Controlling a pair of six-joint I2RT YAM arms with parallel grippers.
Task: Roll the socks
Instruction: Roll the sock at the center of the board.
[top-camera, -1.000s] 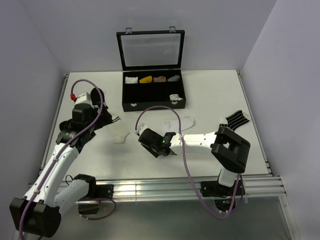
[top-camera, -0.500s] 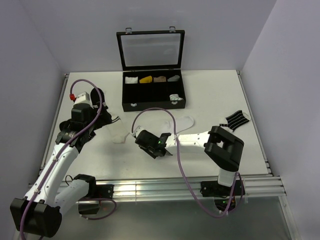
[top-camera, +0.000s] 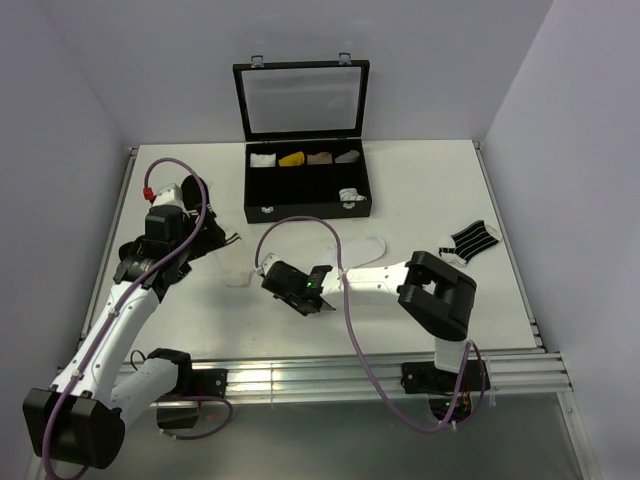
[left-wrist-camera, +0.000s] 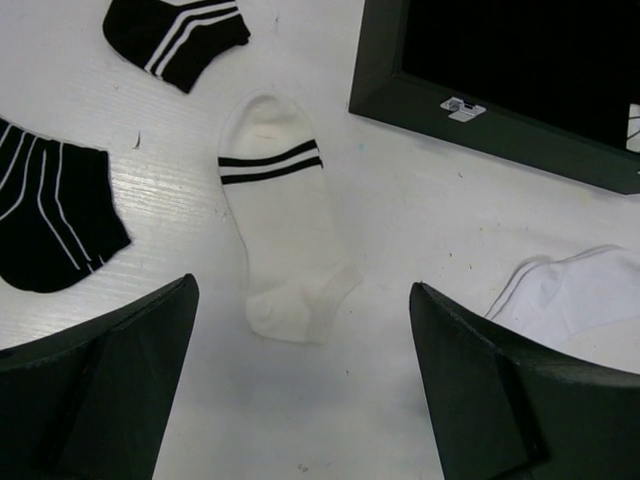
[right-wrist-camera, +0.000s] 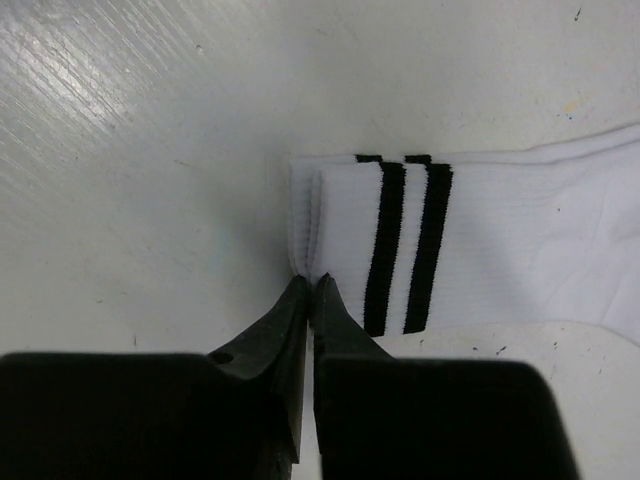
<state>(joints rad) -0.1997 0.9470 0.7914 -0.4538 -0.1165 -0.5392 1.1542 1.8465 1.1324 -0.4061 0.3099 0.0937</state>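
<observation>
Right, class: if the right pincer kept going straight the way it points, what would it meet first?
The white sock. The shut right pincer points at its black-banded cuff, with the tips right at the cuff's near corner. Whether they nip any fabric is unclear from the wrist view.

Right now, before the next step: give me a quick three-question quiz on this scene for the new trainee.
1. True or false: the left gripper is open.
2. The right gripper has its tips at which part of the white sock: A toe, B cuff edge, C heel?
3. How many black bands cross that cuff?
Key: 1 true; 2 B; 3 two.
</observation>
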